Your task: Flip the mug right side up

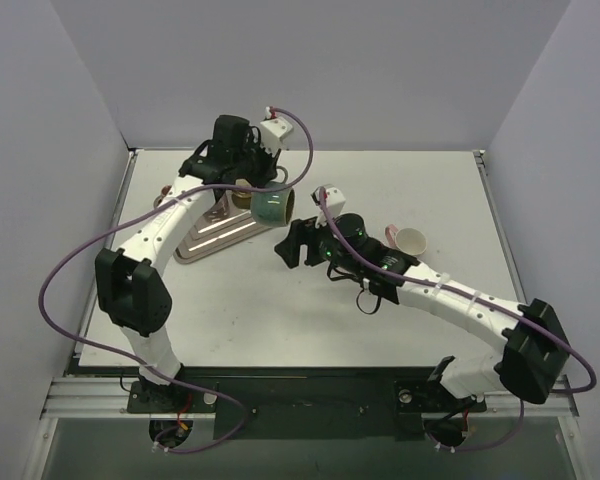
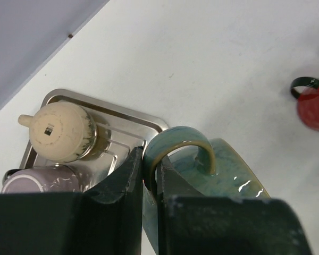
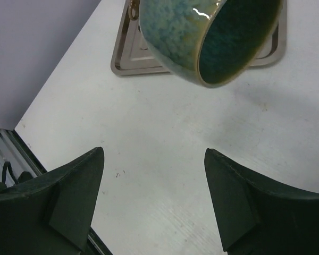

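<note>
Mug aloft, sideways, handle clamped in left jaws.

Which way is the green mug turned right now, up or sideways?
Sideways. The left gripper holds the green mug off the table by its handle, and its open mouth points to the side, not up.

Plain pale lilac-grey walls are closing in a white table at the back and on both sides. Soft, even light is falling across its scuffed top, and an aluminium rail is running along its near edge.
</note>
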Tool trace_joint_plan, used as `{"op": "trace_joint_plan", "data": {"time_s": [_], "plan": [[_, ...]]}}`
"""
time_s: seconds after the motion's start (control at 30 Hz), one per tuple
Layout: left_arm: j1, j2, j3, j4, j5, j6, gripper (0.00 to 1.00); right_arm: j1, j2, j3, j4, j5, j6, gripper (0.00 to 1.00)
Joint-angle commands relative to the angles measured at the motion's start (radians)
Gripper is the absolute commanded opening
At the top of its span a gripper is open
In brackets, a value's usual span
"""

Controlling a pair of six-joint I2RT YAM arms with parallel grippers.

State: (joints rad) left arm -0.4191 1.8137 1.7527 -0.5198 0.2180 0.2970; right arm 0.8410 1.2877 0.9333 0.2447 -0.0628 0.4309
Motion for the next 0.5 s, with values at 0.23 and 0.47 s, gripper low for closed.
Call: {"op": "trace_joint_plan", "data": {"time_s": [0.23,0.47], "plan": [[-0.015,-0.195,-0.038,0.096,0.219,-0.154,0.0,-0.031,0.144,0.165,0.179,-0.005,-0.052,0.7],[-0.017,-0.192,-0.022,0.081,0.237,-0.131,0.0,-0.029,0.082,0.176,-0.004,0.029,-0.161,0.72]]}}
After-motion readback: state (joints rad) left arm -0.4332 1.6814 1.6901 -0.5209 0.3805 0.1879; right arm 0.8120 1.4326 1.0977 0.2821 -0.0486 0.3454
